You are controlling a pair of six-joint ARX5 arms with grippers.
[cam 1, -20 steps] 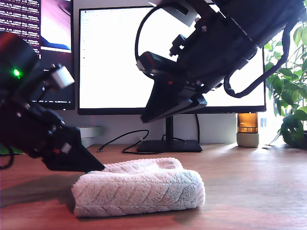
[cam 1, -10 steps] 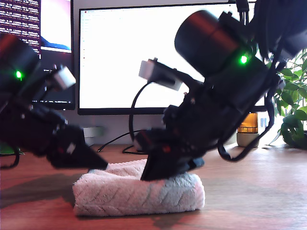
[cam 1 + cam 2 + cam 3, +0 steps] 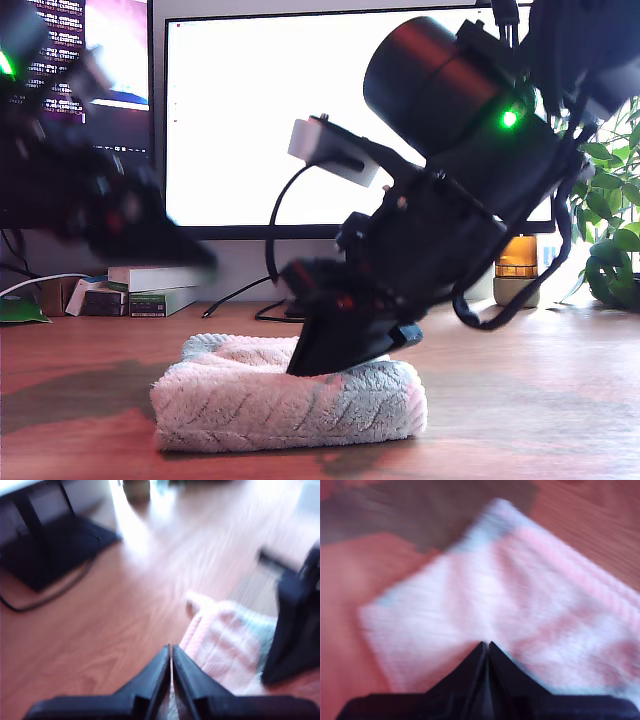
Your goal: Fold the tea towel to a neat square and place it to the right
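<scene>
Bare wooden desk [image 3: 530,400] lies open toward the exterior view's right of the folded towel [image 3: 290,405]. My second gripper [image 3: 310,365] rests on the towel's top. Behind stand a monitor base [image 3: 350,303], cable [image 3: 245,290] and small boxes [image 3: 140,295].

motion-blurred first pincer [image 3: 190,255], both wrist views soft, tea towel [image 3: 290,405] partly hidden

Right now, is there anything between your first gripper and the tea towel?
No. In the first wrist view only bare wooden table lies between my first gripper, its jaws closed and empty, and the tea towel.
</scene>
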